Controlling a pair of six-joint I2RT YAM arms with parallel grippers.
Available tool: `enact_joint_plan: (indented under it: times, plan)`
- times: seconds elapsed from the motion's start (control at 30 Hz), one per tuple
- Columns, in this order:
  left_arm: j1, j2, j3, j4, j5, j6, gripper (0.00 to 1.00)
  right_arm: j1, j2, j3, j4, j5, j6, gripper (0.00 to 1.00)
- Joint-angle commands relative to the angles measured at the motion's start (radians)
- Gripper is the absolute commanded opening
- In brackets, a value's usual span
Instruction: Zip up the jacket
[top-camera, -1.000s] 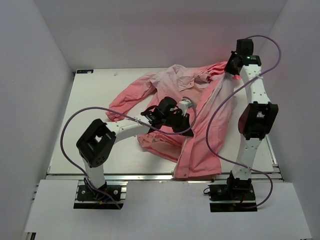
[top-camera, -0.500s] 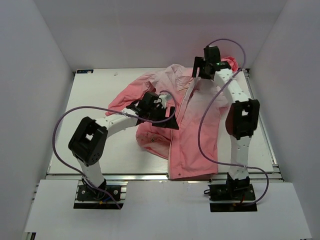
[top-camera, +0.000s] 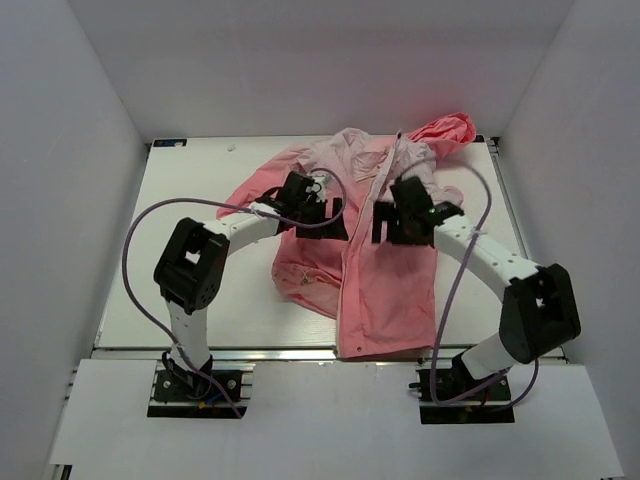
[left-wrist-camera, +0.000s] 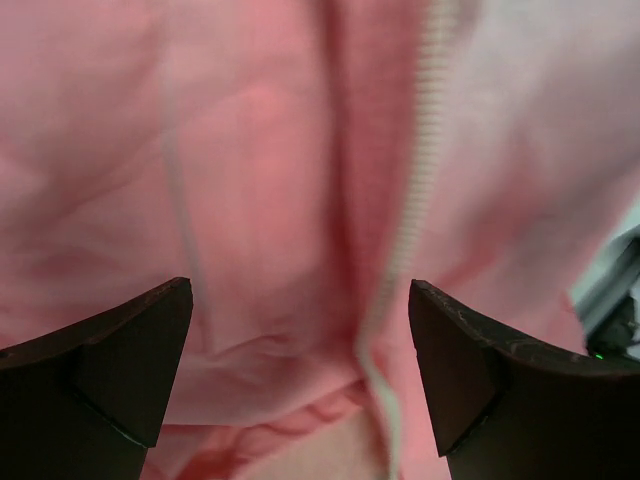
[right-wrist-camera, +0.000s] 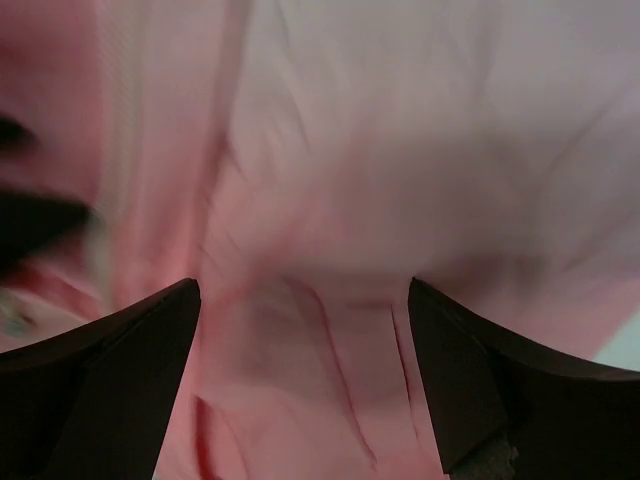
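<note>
Both sets of jaws are standing wide open and gripping nothing. I am watching the left gripper (left-wrist-camera: 298, 300) hang over pink cloth. The white zipper (left-wrist-camera: 425, 150) is running down between its fingers, nearer the right-hand one, and neither finger is touching it as far as I can tell. The right gripper (right-wrist-camera: 305, 295) is likewise hovering spread over pale folds. Its view is blurring, so I cannot pick out any teeth there.

From the overhead camera, the two grippers are facing each other across the front opening, around the middle of the table (top-camera: 180, 290). The left one is sitting at 9 o'clock of the zipper line and the right one at 3 o'clock.

The jacket (top-camera: 385, 290) is lying front-up. One of its sleeves is pointing to 1 o'clock, its hem (top-camera: 385, 345) is reaching 6 o'clock at the near edge, and the other sleeve (top-camera: 255, 195) is trailing toward 10 o'clock. The panel on the left arm's side is bunching at about 7 o'clock of the left gripper.

I am judging progress as early. The front edges are lying roughly side by side, but I am seeing no slider anywhere and no closed run of teeth. What I am expecting is left: flatten the bunched panel, find the two zipper ends at the hem, seat them, and draw the slider toward 12 o'clock.
</note>
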Motion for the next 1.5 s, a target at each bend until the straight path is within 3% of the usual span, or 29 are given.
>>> enact_joint_plan:
  times: [0.0,0.2,0.43,0.6,0.73,0.9,1.1,1.2,1.33,1.47]
  plan:
    - [0.04,0.007,-0.042,-0.024,-0.034,0.001,0.98,-0.001,-0.014,-0.208,0.045,-0.182,0.098,0.89]
    - [0.195,0.008,-0.189,0.005,-0.016,-0.043,0.98,-0.027,0.107,-0.273,-0.005,0.017,0.15,0.89]
    - [0.338,-0.036,-0.298,-0.026,-0.125,-0.043,0.98,-0.252,0.235,-0.203,-0.09,0.227,0.152,0.89]
    - [0.448,-0.06,-0.318,-0.049,-0.148,-0.059,0.98,-0.345,0.279,-0.122,-0.029,0.212,0.108,0.89]
    - [0.467,-0.081,-0.284,-0.085,-0.223,-0.065,0.98,-0.386,0.409,0.033,-0.045,0.217,0.079,0.89]
    - [0.475,-0.11,-0.234,-0.121,-0.24,-0.103,0.98,-0.385,0.407,0.126,0.013,0.174,-0.01,0.89]
    - [0.472,-0.206,-0.097,-0.259,-0.32,-0.137,0.98,-0.385,0.394,0.265,-0.029,0.106,-0.092,0.89]
    - [0.418,-0.287,-0.074,-0.313,-0.34,-0.096,0.98,-0.331,0.296,0.207,-0.047,0.045,-0.121,0.89]
    - [0.216,-0.354,-0.048,-0.383,-0.482,0.007,0.98,-0.176,0.111,0.081,-0.119,0.117,-0.075,0.89]
    - [0.036,-0.358,-0.106,-0.368,-0.438,0.139,0.98,-0.035,0.002,-0.067,-0.124,0.007,0.002,0.89]
